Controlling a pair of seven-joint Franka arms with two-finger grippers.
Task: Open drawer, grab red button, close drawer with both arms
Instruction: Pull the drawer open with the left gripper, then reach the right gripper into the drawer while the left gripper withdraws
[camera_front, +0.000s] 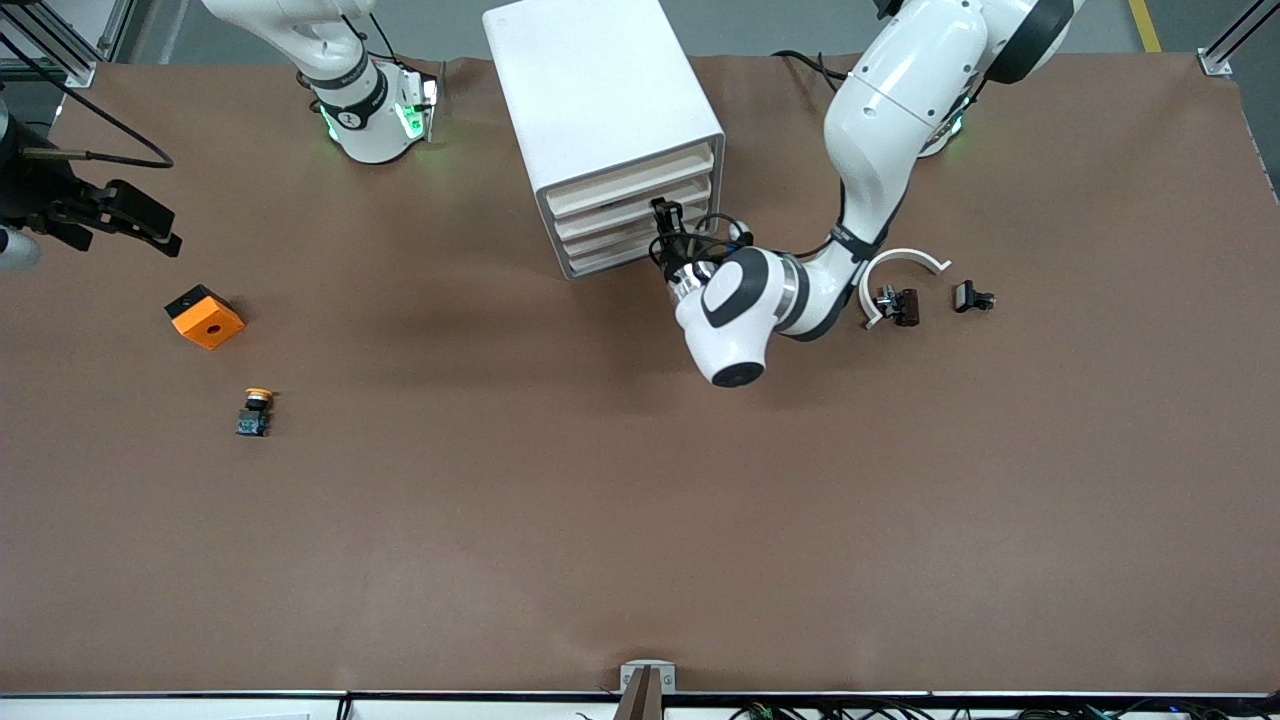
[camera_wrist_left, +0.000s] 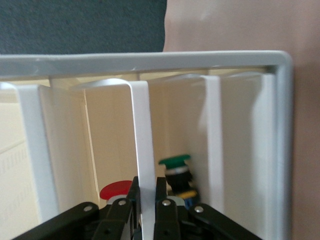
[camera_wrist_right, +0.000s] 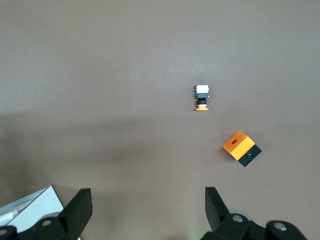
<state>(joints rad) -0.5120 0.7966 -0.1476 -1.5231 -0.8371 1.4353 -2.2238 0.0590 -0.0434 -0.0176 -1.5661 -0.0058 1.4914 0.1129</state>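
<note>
The white cabinet (camera_front: 600, 90) stands at the robots' edge of the table with four drawers stacked in its front. My left gripper (camera_front: 664, 212) is at that front, shut on the thin white front lip of one drawer (camera_wrist_left: 142, 130), with a finger on each side of it (camera_wrist_left: 146, 187). In the left wrist view a round red cap of the button (camera_wrist_left: 116, 190) shows inside, just past my fingers. A green-capped button (camera_wrist_left: 176, 165) sits beside it. My right gripper (camera_front: 160, 228) hovers open and empty over the right arm's end of the table (camera_wrist_right: 148, 200).
An orange block with a hole (camera_front: 204, 316) and an orange-capped button (camera_front: 256, 410) lie near the right gripper; both show in the right wrist view, the block (camera_wrist_right: 240, 147) and the button (camera_wrist_right: 202, 97). A white curved piece (camera_front: 900, 262) and two small black parts (camera_front: 900, 305) (camera_front: 972, 298) lie toward the left arm's end.
</note>
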